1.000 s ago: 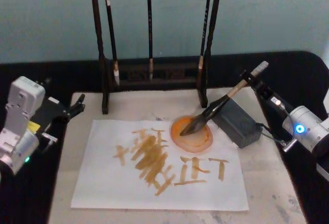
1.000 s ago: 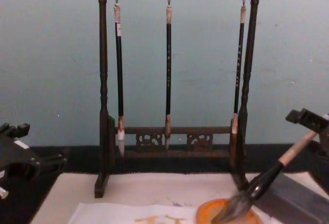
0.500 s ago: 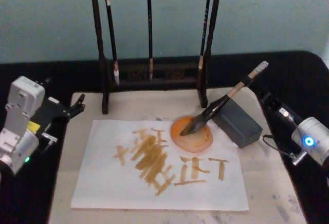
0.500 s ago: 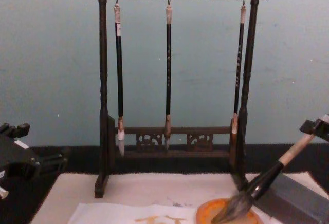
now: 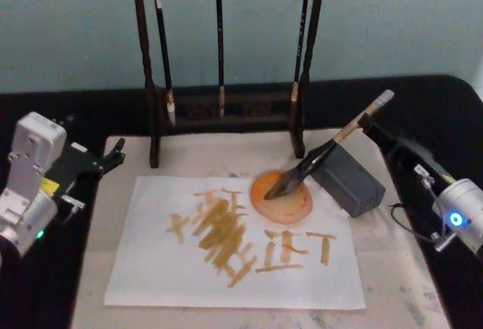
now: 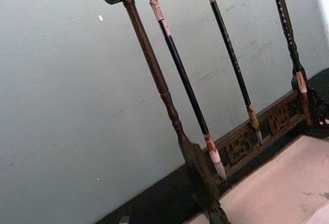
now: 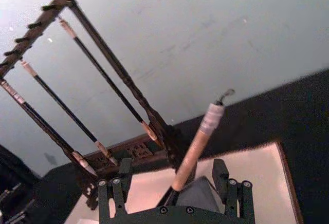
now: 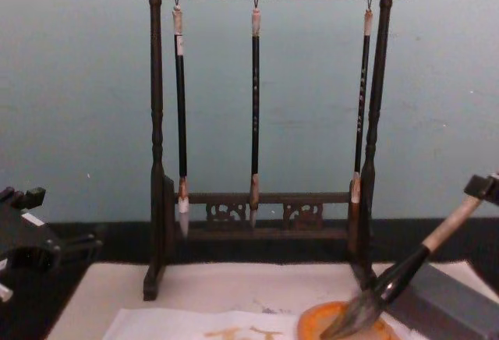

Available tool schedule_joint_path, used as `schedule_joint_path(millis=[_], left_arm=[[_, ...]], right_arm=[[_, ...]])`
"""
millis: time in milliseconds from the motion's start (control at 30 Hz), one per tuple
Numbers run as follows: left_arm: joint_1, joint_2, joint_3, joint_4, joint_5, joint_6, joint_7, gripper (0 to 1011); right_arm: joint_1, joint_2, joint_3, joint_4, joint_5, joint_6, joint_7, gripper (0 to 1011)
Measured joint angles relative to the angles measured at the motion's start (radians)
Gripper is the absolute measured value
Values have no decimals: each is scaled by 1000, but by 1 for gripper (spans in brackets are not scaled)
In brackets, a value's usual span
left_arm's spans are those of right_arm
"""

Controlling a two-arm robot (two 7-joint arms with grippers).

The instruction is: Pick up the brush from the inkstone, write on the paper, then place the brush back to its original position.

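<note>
The brush [image 5: 324,150] lies slanted, its bristle tuft in the orange-rimmed inkstone [image 5: 257,190] and its black shaft propped on a grey block [image 5: 349,182]. In the chest view the brush [image 8: 405,271] slopes up to the right from the inkstone [image 8: 310,324]. The paper [image 5: 226,269], with orange strokes, lies in front of the inkstone. My right gripper [image 5: 370,127] is open just right of the brush's tan upper shaft. In the right wrist view the right gripper [image 7: 172,178] has its fingers [image 7: 121,182] spread, and the shaft shows between them. My left gripper [image 5: 112,155] is parked open at the mat's left edge.
A dark wooden rack [image 5: 226,110] with three slim hanging brushes stands behind the paper. A beige mat [image 5: 392,269] lies under everything on the black table. The rack's right post [image 5: 302,80] is close to the brush's shaft.
My right gripper drew back to the right, away from the brush's top. Brush and left arm stayed still.
</note>
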Motion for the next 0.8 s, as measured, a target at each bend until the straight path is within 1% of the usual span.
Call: schedule_joint_path(millis=[67, 100, 133, 167, 200, 233, 300, 333, 367, 400, 500, 533, 567, 600, 700, 733, 767, 800], left_arm=[[0, 0, 0, 0, 0, 0, 0, 1010], [0, 0, 0, 0, 0, 0, 0, 1009], [0, 0, 0, 0, 0, 0, 0, 1010], [0, 0, 0, 0, 0, 0, 0, 1010], [0, 0, 0, 0, 0, 0, 0, 1010], [0, 0, 0, 0, 0, 0, 0, 1010], [0, 0, 0, 0, 0, 0, 0, 1010], [0, 0, 0, 0, 0, 0, 0, 1010], [0, 0, 0, 0, 0, 0, 0, 1010], [0, 0, 0, 0, 0, 0, 0, 1010], [0, 0, 0, 0, 0, 0, 0, 1009], [0, 0, 0, 0, 0, 0, 0, 1010], [0, 0, 0, 0, 0, 0, 0, 1010], [0, 0, 0, 0, 0, 0, 0, 1010], [0, 0, 0, 0, 0, 0, 0, 1010], [0, 0, 0, 0, 0, 0, 0, 1010], [0, 0, 0, 0, 0, 0, 0, 1010], [0, 0, 0, 0, 0, 0, 0, 1010]], right_arm=[[-2, 0, -3, -12, -27, -12, -12, 1000], [-3, 0, -6, -23, -54, -23, -24, 1000], [-4, 0, -8, -29, -70, -29, -31, 1000], [-5, 0, -13, -40, -103, -41, -48, 1000], [-5, 0, -13, -40, -103, -41, -48, 1000], [-5, 0, -20, -51, -136, -52, -64, 1000], [-6, -1, -27, -61, -174, -63, -82, 1000], [-6, 0, -36, -68, -216, -74, -100, 1000], [-5, 0, -41, -71, -241, -80, -111, 1000], [-4, 1, -54, -76, -292, -91, -133, 1000], [-3, 1, -71, -81, -368, -106, -170, 1000], [-3, 0, -81, -83, -409, -113, -190, 1000], [-3, -1, -87, -84, -434, -117, -202, 1000], [-3, -3, -98, -84, -486, -126, -228, 1000], [-3, -6, -115, -84, -562, -138, -266, 1000], [-4, -9, -125, -80, -608, -143, -289, 1000], [-4, -10, -130, -78, -629, -145, -300, 1000], [-6, -13, -139, -72, -666, -147, -318, 1000]])
